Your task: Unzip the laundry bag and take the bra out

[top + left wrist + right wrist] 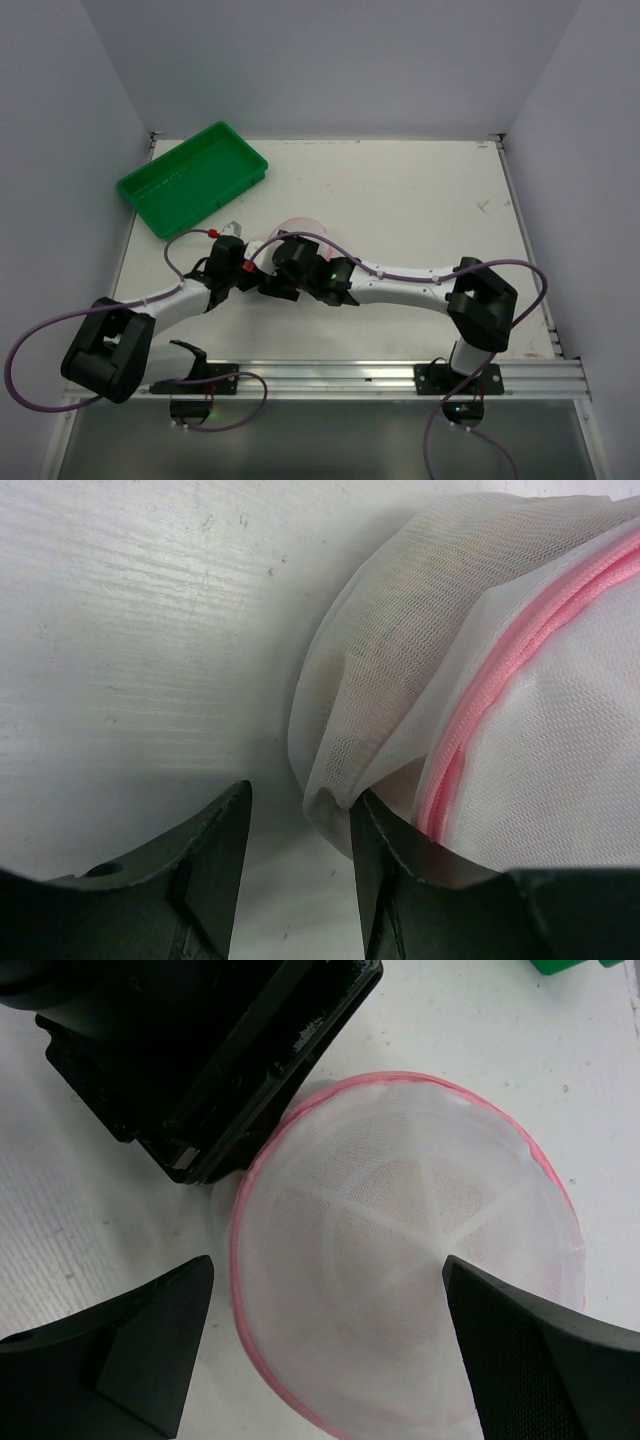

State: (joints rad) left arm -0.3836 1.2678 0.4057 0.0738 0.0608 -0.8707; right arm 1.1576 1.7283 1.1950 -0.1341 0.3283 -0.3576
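The laundry bag [400, 1250] is a round white mesh pouch with pink zipper trim [237, 1290] lying flat on the table. In the top view only its pink rim [300, 221] shows behind the arms. A faint beige tint inside the mesh [400, 630] is all that shows of the bra. My left gripper [300, 820] is open at the bag's edge [520, 730], its right finger [390, 870] touching a fold of mesh. My right gripper [330, 1300] is open wide just above the bag, its left finger beside it and its right finger over its middle. Both grippers meet over the bag in the top view, left [265, 285] and right [290, 255].
A green tray [193, 178] stands at the back left of the white table [420, 200]; its corner shows in the right wrist view [570, 965]. The left gripper's black body [200, 1050] sits close against the bag's rim. Walls enclose the table on three sides.
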